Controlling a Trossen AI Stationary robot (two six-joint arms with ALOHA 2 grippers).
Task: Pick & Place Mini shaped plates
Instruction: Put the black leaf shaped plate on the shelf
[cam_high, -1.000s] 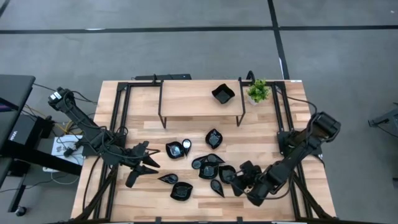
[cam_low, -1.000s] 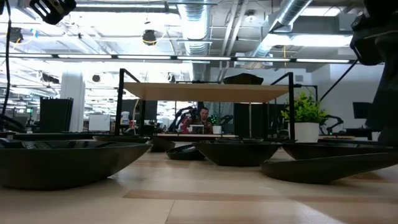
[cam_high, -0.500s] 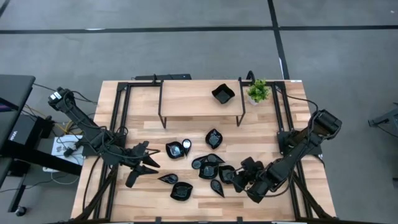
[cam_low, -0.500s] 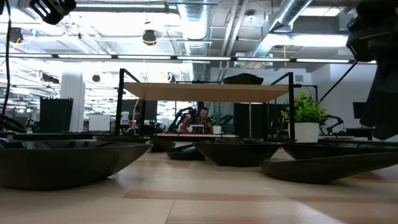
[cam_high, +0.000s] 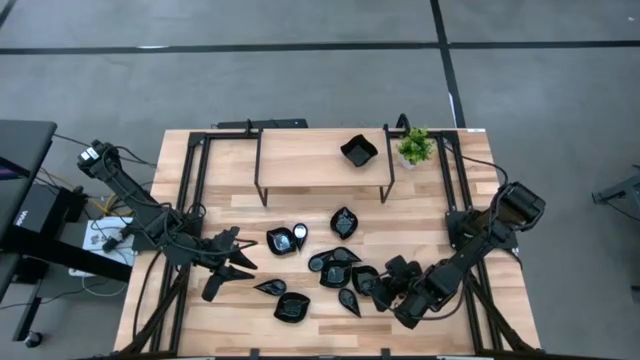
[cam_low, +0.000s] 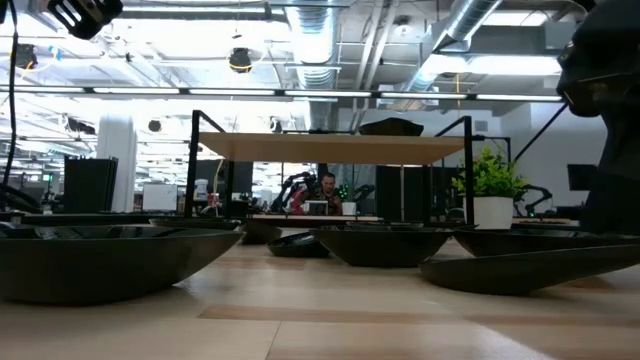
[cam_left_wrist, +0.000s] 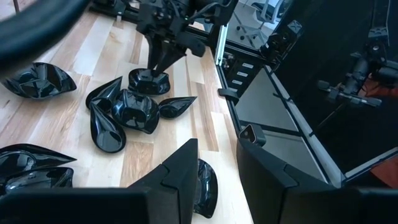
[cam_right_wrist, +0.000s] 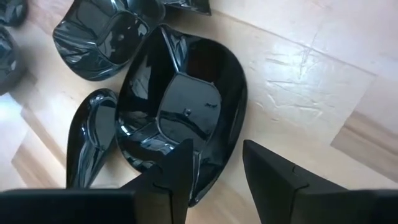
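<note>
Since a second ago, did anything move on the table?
Hardly anything. The right arm shifted a little and came back; its end effector hangs low over a black dish in the cluster of black dishes, holding nothing. The left end effector kept its place, empty. Every dish, the dish on the shelf and the plant stayed put.
</note>
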